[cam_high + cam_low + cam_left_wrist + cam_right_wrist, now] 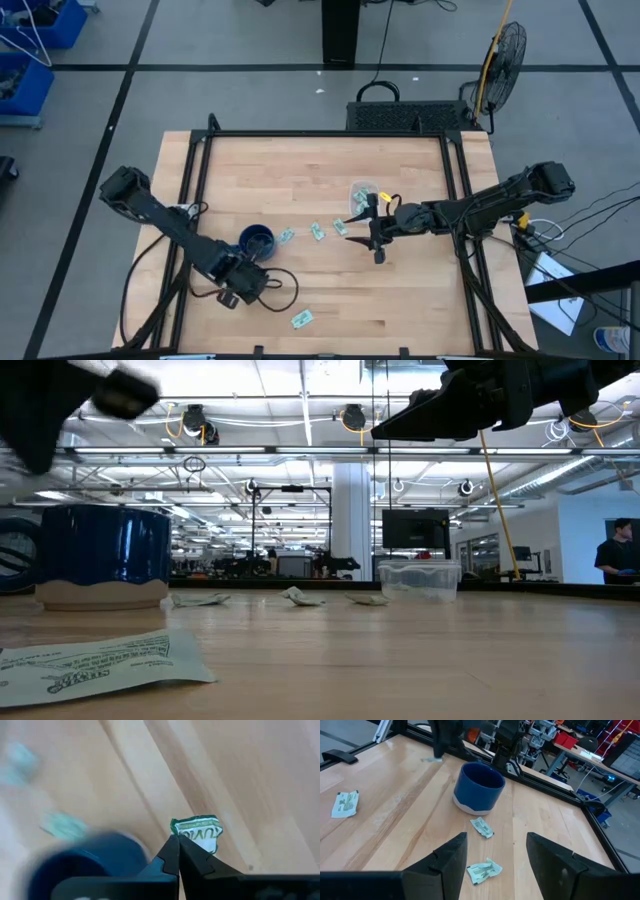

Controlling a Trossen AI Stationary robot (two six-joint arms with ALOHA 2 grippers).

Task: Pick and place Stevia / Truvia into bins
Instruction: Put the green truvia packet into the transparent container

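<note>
Your left tool [179, 851] is clamped together on one Truvia packet [200, 831] beside the blue mug [256, 240]. Your right tool [496, 854] hangs spread apart near the clear bin [363, 192] at the desk [300, 170] middle. Loose packets [316, 232] lie between mug and bin.

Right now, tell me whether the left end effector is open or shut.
Shut on a packet: in its wrist view the left end effector has its fingers pressed together, pinching the packet's edge.
</note>
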